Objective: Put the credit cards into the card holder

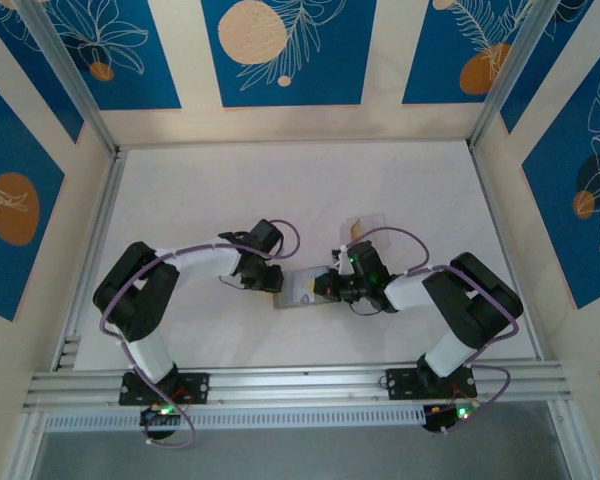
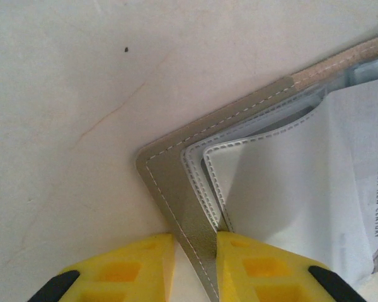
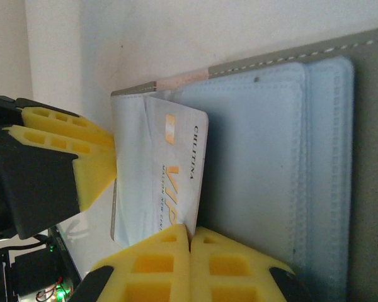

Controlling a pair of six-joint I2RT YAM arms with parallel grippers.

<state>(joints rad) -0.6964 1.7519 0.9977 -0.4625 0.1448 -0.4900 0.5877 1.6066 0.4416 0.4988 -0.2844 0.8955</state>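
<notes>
L gripper (image 2: 195,251) is part open astride the soft edge of the card holder (image 2: 170,189), mid-table. R gripper (image 3: 190,248) is clamped on a credit card (image 3: 179,163) by its short end, over the open pocket. Card's prob. thin, stiff, slick, so an edge grip looks right.

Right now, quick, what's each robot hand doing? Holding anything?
Left hand: part open astride the card holder edge.
Right hand: closed, pinching a credit card.

Right gripper (image 3: 190,236) clamped on a pale rectangular plastic card (image 3: 176,170) with gold lettering.
Card lies on the open grey stitched card holder (image 3: 264,157), beside its pale blue pockets; the left gripper (image 3: 110,148) straddles the holder's edge.
</notes>
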